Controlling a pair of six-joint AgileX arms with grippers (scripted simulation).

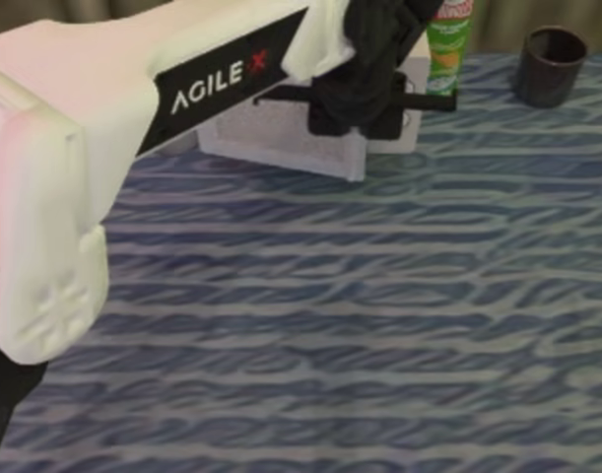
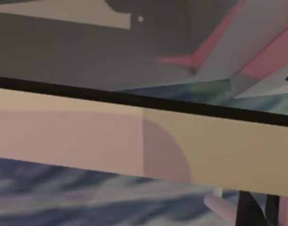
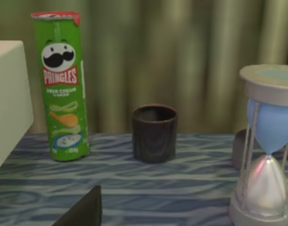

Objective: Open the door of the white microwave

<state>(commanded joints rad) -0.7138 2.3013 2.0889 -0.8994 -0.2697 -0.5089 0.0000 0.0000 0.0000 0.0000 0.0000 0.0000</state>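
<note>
The white microwave (image 1: 411, 79) stands at the back centre of the table, mostly covered by my left arm. Its door (image 1: 281, 138), white with a grey speckled window, is angled out from the body, and its free edge sits nearer the table's front than the panel beside it. My left gripper (image 1: 358, 118) is at that free edge, and its own black body hides the contact. In the left wrist view the door's pale edge (image 2: 87, 136) fills the middle, with the left gripper (image 2: 259, 212) dark at the corner. My right gripper (image 3: 87, 214) is parked to the microwave's right, out of the top view.
A green Pringles can (image 1: 448, 44) stands just right of the microwave, and a dark cup (image 1: 552, 64) stands farther right. An hourglass (image 3: 266, 141) with blue glass shows near the right gripper. The blue patterned tablecloth (image 1: 330, 325) covers the table.
</note>
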